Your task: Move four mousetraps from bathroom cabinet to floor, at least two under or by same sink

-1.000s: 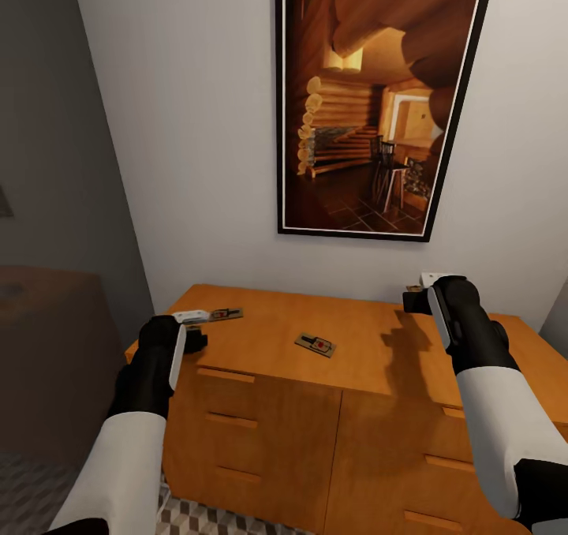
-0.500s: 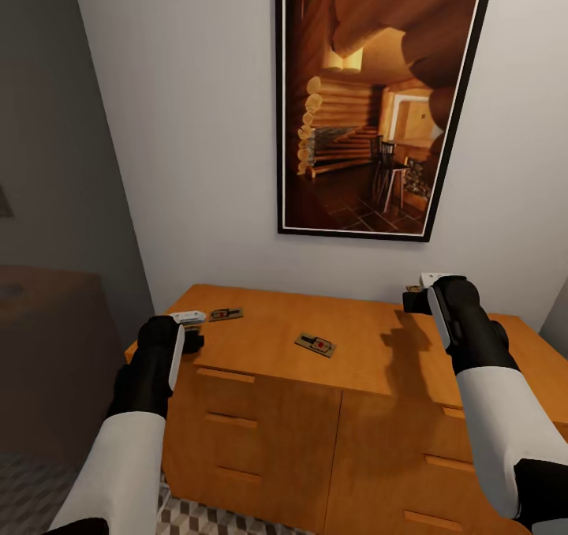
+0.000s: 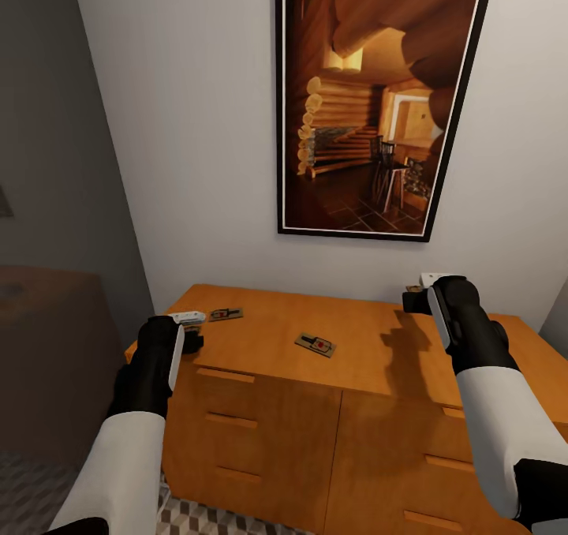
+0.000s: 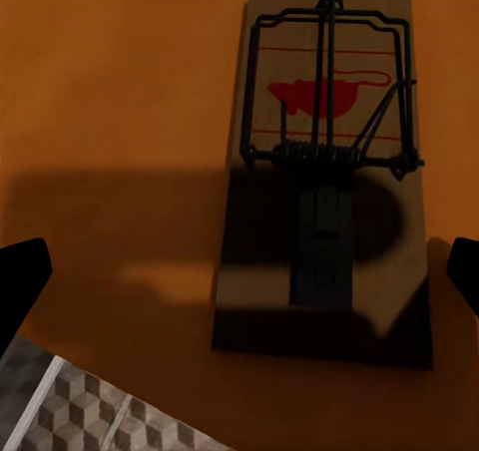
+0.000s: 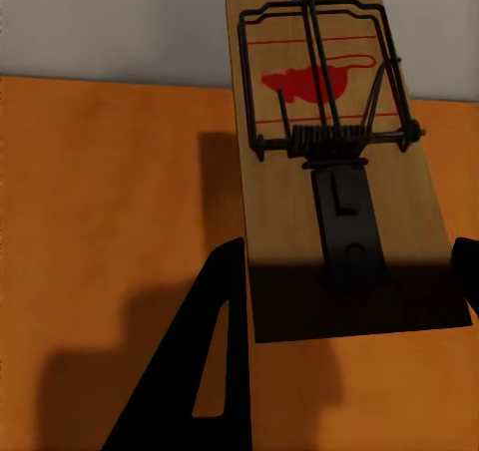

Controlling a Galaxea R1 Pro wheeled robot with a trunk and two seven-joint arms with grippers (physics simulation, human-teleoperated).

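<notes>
The left gripper [image 3: 192, 338] hangs over the 9 o'clock corner of the low orange-brown wooden cabinet [image 3: 260, 409], fingers [image 4: 20, 281] spread wide with a small flat brown wooden mousetrap [image 4: 324, 187] lying between them on the worktop, ungripped. The right gripper [image 3: 412, 297], above the 2 o'clock part, is closed on the sides of another trap [image 5: 334, 162], holding it up off the worktop near the wall. A third trap [image 3: 315, 345] lies mid-worktop; cube-patterned floor tiles [image 3: 193, 515] show at 6 o'clock.

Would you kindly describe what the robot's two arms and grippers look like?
Both arms have white lower segments and glossy black, rounded wrist sections. The left gripper and right gripper each carry a small white piece by the wrist. Their fingers are flat, black and tapered, one with a slotted cut-out. No cables or markings show.
</notes>
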